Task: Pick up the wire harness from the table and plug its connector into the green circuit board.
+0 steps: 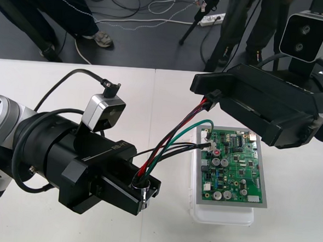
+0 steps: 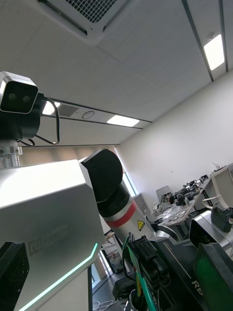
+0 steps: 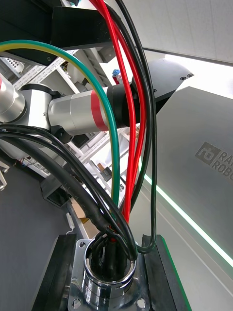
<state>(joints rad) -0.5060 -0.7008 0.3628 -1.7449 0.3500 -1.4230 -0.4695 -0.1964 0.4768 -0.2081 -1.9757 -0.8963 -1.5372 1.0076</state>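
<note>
The green circuit board (image 1: 233,166) sits on its white base (image 1: 221,213) at the table's (image 1: 165,236) right. Above it hangs the wire harness (image 1: 171,141). The left wrist view shows the left gripper's (image 1: 146,188) fingers (image 3: 56,277) clamping the socket (image 3: 109,274). The right gripper (image 1: 211,96), raised beyond the board, is starting to close on the plug (image 1: 213,100).

Pale table (image 1: 70,93) stretching wide, with a thin seam (image 1: 154,93) running from its far edge toward the near side, close to the middle. Sitting straight on it, over on the robot's right, is one white base (image 1: 221,215), flat on the surface. On that base lies the green circuit board (image 1: 233,166), level, components up.
</note>
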